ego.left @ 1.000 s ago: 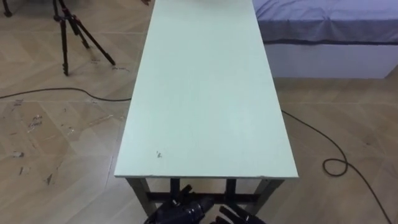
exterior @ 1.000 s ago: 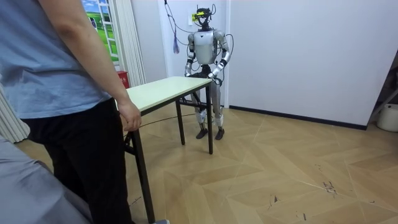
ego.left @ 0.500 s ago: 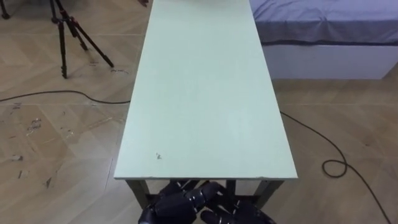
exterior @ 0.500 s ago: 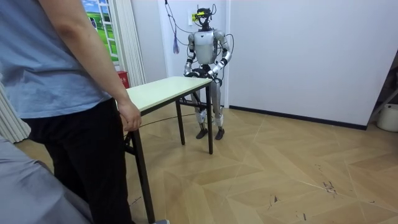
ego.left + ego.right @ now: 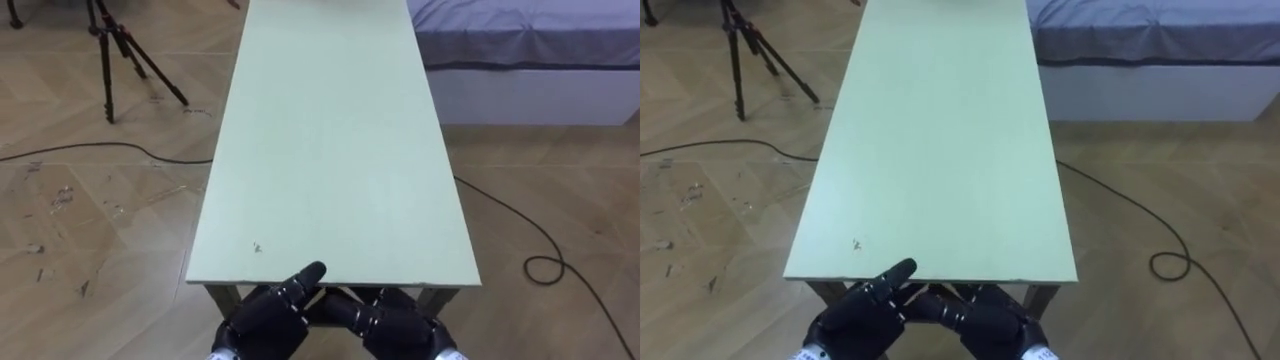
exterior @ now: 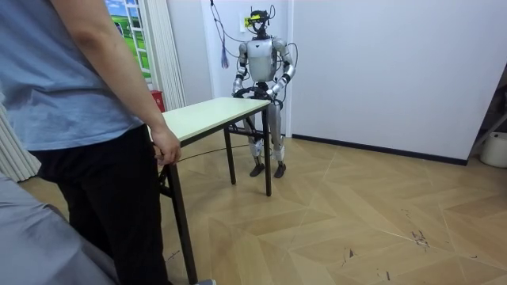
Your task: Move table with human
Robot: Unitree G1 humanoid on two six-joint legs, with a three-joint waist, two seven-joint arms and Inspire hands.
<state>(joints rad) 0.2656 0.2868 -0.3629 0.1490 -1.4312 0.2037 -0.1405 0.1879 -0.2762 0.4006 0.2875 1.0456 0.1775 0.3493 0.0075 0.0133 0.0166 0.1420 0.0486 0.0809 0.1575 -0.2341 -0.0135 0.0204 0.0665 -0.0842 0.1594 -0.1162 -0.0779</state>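
Observation:
A long pale green table (image 5: 330, 150) with dark legs stretches away from me. My left hand (image 5: 262, 322) is at its near end, just below the edge, with its thumb laid up over the tabletop. My right hand (image 5: 402, 326) sits beside it, under the same edge, and the two hands almost touch. In the room view I stand upright at the table's (image 6: 207, 115) far end with both hands at top height. A person (image 6: 79, 119) in a blue shirt stands at the other end, one hand (image 6: 165, 148) on that edge.
A bed (image 5: 520, 50) with a grey cover stands right of the table. A black tripod (image 5: 110, 50) stands at the far left. Dark cables (image 5: 540, 265) lie on the wood floor on both sides. In the room view a white wall is behind me.
Both hands have risen from under the table's near end up to its edge, and the left thumb now lies over the top. The table stays where it was.

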